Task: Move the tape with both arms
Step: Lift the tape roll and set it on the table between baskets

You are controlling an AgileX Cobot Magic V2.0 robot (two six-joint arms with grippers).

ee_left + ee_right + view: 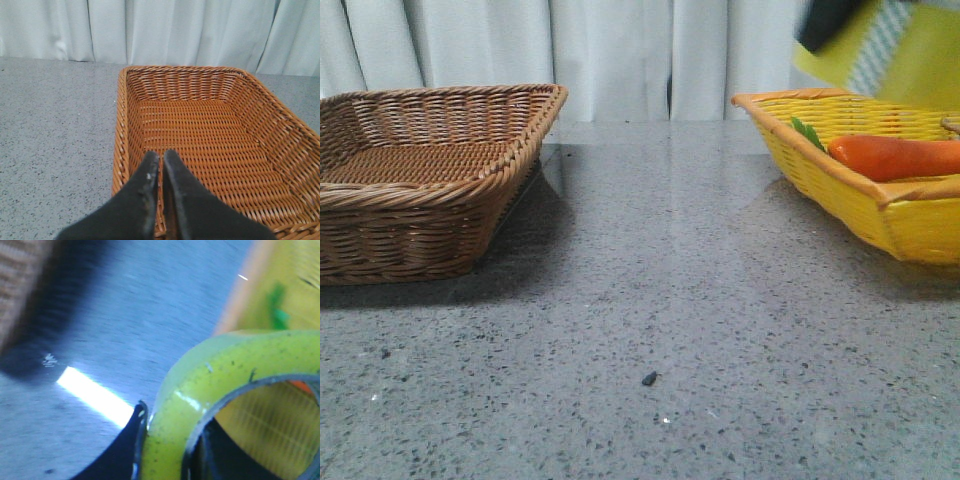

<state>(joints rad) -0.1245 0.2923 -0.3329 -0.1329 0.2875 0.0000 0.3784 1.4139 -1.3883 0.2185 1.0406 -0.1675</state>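
Note:
The roll of yellow tape (910,55) hangs in the air above the yellow basket (840,170) at the top right of the front view, with its green-white strip showing. My right gripper (825,22) is shut on the tape's wall: in the right wrist view one finger (125,445) presses the outside of the roll (210,385) and the other sits inside the core. My left gripper (161,159) is shut and empty, hovering over the near rim of the brown wicker basket (210,145). The left gripper is out of the front view.
The brown wicker basket (420,180) stands at the left, empty. The yellow basket at the right holds an orange carrot (895,155) with green leaves. Grey speckled table (650,300) lies between them. A white curtain hangs behind.

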